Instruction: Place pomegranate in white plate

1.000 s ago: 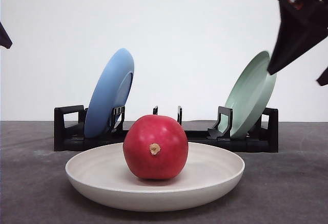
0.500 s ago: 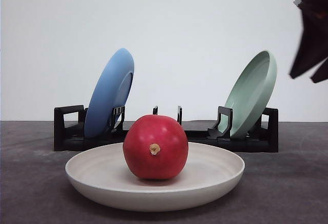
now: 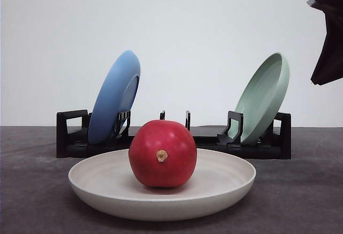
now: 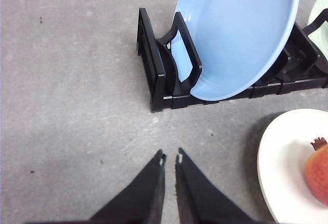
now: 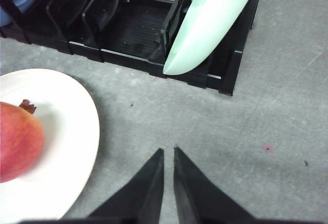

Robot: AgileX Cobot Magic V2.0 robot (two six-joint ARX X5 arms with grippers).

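Hovering over bare desk, your right gripper (image 5: pixel 168 155) has its jaws drawn almost together with nothing between them; in the front view it hangs high at the right edge (image 3: pixel 328 38). Your left gripper (image 4: pixel 169 158) looks the same from its wrist camera: jaws nearly touching, empty, above grey desk (image 4: pixel 77 106) just in front of the rack's left end.

You'll find the pomegranate (image 3: pixel 162 153) sitting in the middle of the white plate (image 3: pixel 225 188), its tan nub facing the front camera. The plate lies flat near the desk's front edge, between the two grippers, and neither gripper touches it.

Behind the plate runs the black rack (image 3: pixel 72 137), set across the desk. A blue plate (image 3: pixel 114 97) stands tilted in its left end, and a green plate (image 3: pixel 262 97) leans in its right end. The slots between them show only black dividers.
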